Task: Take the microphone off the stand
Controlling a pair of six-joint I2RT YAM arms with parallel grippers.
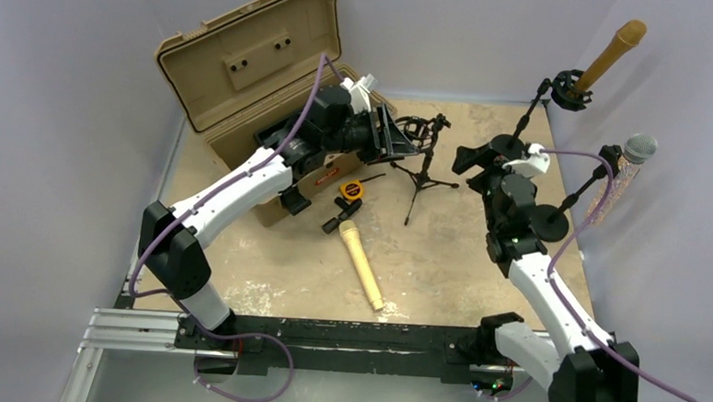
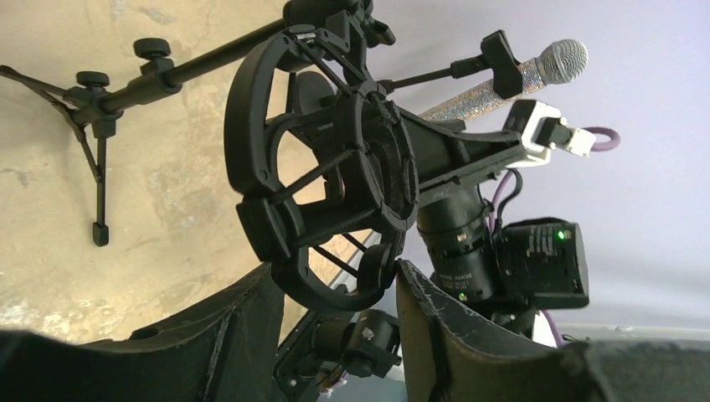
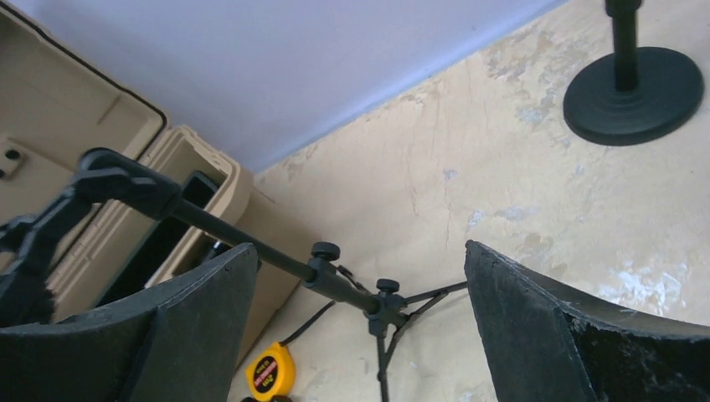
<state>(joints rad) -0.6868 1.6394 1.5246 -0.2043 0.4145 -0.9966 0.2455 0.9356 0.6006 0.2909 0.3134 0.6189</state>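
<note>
I'm looking at a scuffed beige table (image 1: 442, 261) boxed in by plain lavender walls (image 1: 63, 103). Behind and left of my left gripper (image 2: 335, 272) a tan case (image 1: 250, 57) stands with its lid up. The arm covers its inside, so I can't tell what it holds. That gripper is clamped on the lower ring of the empty shock mount (image 2: 318, 167) atop the tripod stand (image 1: 420, 181), and both pads look pressed against it. Nearer me than that gripper, a yellow tape measure (image 1: 351, 190) and a gold microphone (image 1: 361, 266) lie flat on the table, out of any stand. My right gripper (image 3: 358, 260) hangs released, jaws wide, gripping nothing. Beyond and right of it, a second gold microphone (image 1: 611, 50) and a silver microphone (image 1: 639, 149) sit in their own stands.
</note>
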